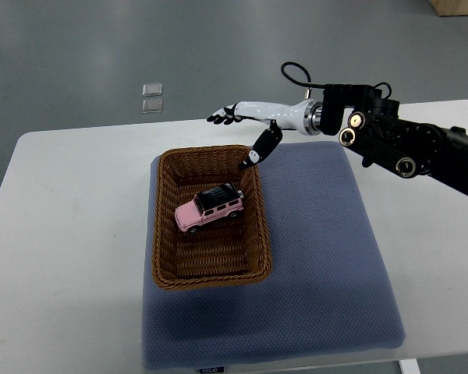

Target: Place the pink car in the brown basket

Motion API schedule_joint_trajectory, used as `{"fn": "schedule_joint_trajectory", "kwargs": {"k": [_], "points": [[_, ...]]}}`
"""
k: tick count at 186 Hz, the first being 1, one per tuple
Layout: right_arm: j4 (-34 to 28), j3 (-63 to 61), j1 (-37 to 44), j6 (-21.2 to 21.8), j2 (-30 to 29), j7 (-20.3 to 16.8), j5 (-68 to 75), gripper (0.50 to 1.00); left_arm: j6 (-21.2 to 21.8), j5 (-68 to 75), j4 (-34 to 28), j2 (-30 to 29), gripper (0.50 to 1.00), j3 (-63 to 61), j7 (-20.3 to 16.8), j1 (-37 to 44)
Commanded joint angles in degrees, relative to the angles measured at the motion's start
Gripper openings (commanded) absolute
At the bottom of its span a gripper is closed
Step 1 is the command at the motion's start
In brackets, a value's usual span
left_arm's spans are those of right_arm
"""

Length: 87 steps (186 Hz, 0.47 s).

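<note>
Already the pink car (209,209) is sitting inside the brown basket (163,234), resting on its woven floor near the far half, wheels down and apart from the walls. The right hand (246,117) is hovering over the basket's far rim with its fingers (220,118) stretched flat and loose, gripping nothing, thumb hanging toward the rim. What remains, I judge, is lifting clear without clipping that rim. The basket is lying on a blue mat (327,257) covering the white table (62,234); nothing is blocking the way out

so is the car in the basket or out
In. The car sits upright on the basket floor, and the open right hand is clear of it.
</note>
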<state>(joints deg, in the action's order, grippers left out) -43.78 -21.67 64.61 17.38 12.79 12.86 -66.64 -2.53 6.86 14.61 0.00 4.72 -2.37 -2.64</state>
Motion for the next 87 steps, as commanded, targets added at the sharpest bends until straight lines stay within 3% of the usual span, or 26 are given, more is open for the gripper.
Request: {"fn": "schedule_joint_trajectory", "kwargs": {"k": [1, 47, 87], "points": [[0.0, -8.5, -3.4, -0.2, 3.1, 0.2, 11.4, 0.909, 0.0, 0.0, 0.0, 0.0, 1.000, 0.0, 0.0, 0.0], [0.3, -29.9, -21.0, -0.1, 3.5, 0.2, 46.2, 0.911, 0.0, 0.0, 0.1, 0.0, 1.000, -0.1, 0.0, 0.0], [3.4, -32.3, -26.4, -0.1, -0.1, 0.3, 59.0, 0.911, 0.0, 0.0, -0.2, 0.0, 1.000, -0.1, 0.0, 0.0]]}}
